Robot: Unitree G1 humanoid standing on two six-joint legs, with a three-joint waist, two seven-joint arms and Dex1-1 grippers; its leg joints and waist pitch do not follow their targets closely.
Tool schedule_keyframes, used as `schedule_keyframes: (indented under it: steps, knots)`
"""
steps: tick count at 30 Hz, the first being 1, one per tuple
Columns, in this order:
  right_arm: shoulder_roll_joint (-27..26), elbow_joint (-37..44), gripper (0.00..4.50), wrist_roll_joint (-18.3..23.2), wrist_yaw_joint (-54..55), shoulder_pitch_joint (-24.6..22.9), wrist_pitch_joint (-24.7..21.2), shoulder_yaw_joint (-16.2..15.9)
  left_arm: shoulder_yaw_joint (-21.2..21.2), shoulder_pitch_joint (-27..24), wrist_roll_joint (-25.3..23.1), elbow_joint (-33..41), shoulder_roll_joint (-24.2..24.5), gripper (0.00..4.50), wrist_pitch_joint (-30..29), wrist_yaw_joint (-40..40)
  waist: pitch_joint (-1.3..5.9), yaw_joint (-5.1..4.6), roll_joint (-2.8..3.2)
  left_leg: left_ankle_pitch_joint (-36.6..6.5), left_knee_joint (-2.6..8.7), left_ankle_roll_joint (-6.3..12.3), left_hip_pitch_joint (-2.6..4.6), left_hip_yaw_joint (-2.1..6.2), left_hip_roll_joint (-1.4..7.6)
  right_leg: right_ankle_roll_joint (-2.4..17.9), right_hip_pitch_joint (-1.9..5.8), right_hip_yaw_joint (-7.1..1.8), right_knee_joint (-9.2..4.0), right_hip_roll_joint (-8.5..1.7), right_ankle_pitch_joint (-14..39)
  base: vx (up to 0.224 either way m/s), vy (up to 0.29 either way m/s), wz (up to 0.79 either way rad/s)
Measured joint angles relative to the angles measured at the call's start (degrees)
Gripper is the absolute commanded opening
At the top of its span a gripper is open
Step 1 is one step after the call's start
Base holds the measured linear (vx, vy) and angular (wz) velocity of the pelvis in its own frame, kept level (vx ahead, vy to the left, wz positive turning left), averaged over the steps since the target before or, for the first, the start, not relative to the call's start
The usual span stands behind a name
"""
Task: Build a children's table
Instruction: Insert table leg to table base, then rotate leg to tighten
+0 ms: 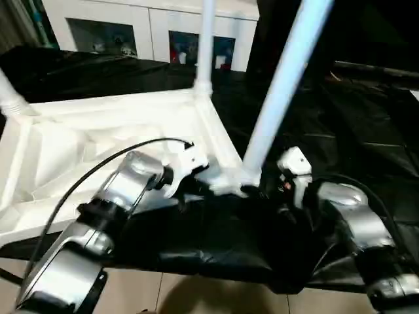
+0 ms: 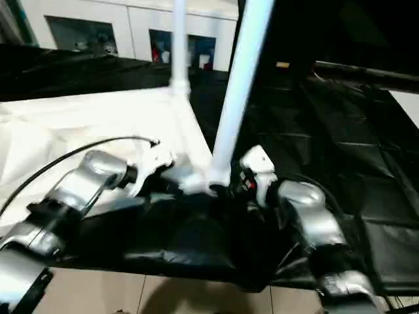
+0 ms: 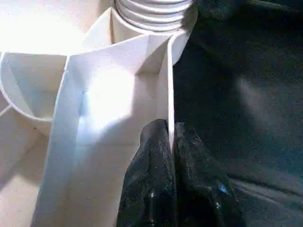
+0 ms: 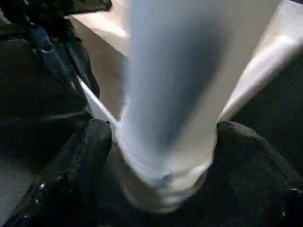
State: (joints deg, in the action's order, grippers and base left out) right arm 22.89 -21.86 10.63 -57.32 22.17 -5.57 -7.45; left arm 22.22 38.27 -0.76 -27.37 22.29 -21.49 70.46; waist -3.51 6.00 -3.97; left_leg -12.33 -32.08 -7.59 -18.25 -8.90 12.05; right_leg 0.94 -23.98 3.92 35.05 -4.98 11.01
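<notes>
Black-covered work table spans scene; white cabinet with glass doors at 12 o'clock, small colourful items inside; pale floor at 6 o'clock

You see the children's table in smooth white plastic, on a work table covered with glossy, wrinkled black sheeting.

Dim room; the black surface swallows light, while the white children's table glares overexposed (worst near the wrist). Motion blur softens both head views.
</notes>
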Motion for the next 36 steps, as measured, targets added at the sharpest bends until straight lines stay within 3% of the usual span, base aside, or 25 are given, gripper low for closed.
schedule_keyframes:
  steps: [5, 7, 15, 25, 30, 34, 36]
  knots:
    - [1.2, 3.11, 3.75, 1.24, -3.37, -1.55, -0.64, -0.71, 1.05, -1.61, 0.47, 3.48, 0.71, 0.0, -1.35, 2.1, -0.01, 0.49, 0.01, 0.01, -0.32, 0.0, -0.07, -0.06, 0.05, 0.0, 0.04, -0.01, 0.19, -0.1, 0.0, 0.0, 0.0, 0.0]
    - [1.42, 3.14, 3.42, 1.31, -3.96, -1.92, -0.74, -0.82, 1.16, -1.72, 0.6, 3.88, 0.77, 0.0, -1.85, 2.4, -0.01, 0.44, 0.0, 0.01, -0.44, 0.0, -0.11, -0.06, 0.03, 0.01, 0.05, -0.02, 0.26, -0.11, -0.01, 0.0, 0.0, 0.0]
    - [1.75, 3.14, 2.81, 1.08, -5.01, -1.99, -0.61, -1.7, 1.17, -2.46, 0.73, 5.62, 1.18, 0.0, -2.98, 2.48, 0.0, 0.37, -0.01, 0.0, -0.6, 0.02, -0.21, -0.06, -0.05, 0.01, 0.01, 0.0, 0.35, -0.11, -0.01, 0.0, 0.0, 0.0]
    - [1.35, 1.58, 2.69, 0.81, -4.75, -1.55, 0.48, -1.95, 1.17, -2.51, 0.72, 5.63, 1.2, 0.0, -3.6, 2.05, 0.01, 0.34, -0.04, -0.1, -0.97, 0.18, -0.28, -0.05, -0.04, 0.01, 0.0, -0.01, 0.59, -0.12, -0.01, 0.0, 0.0, 0.0]
    - [-4.16, -3.65, 2.68, 0.04, 7.1, 0.33, -0.57, 1.23, -0.58, -0.72, -1.16, 1.77, -2.87, 0.0, -5.32, -6.53, 0.06, -0.2, -0.04, -0.1, -1.59, 0.15, -0.25, -0.05, -0.06, 0.01, 0.06, -0.08, 1.08, -0.23, -0.12, 0.0, 0.0, 0.0]
    - [-12.17, -9.36, 2.68, -0.66, 25.63, 3.64, -1.9, 5.7, -2.55, 2.71, -2.25, -5.81, -8.79, 0.0, -5.28, -17.47, 0.13, -1.0, 0.09, -0.09, -1.62, -0.29, -0.19, -0.05, -0.12, -0.3, 0.15, -0.19, 1.01, -0.26, -0.33, -0.014, 0.0, 0.0]
    - [-13.49, -10.8, 2.67, -1.09, 30.53, 4.67, -2.29, 6.39, -3.07, 3.32, -2.47, -7.52, -10.54, 0.0, -5.49, -20.34, 0.28, -1.02, 0.27, -0.09, -1.61, -0.3, -0.19, -0.03, -0.13, -0.4, 0.2, -0.18, 0.96, -0.26, -0.35, 0.0, 0.0, 0.0]
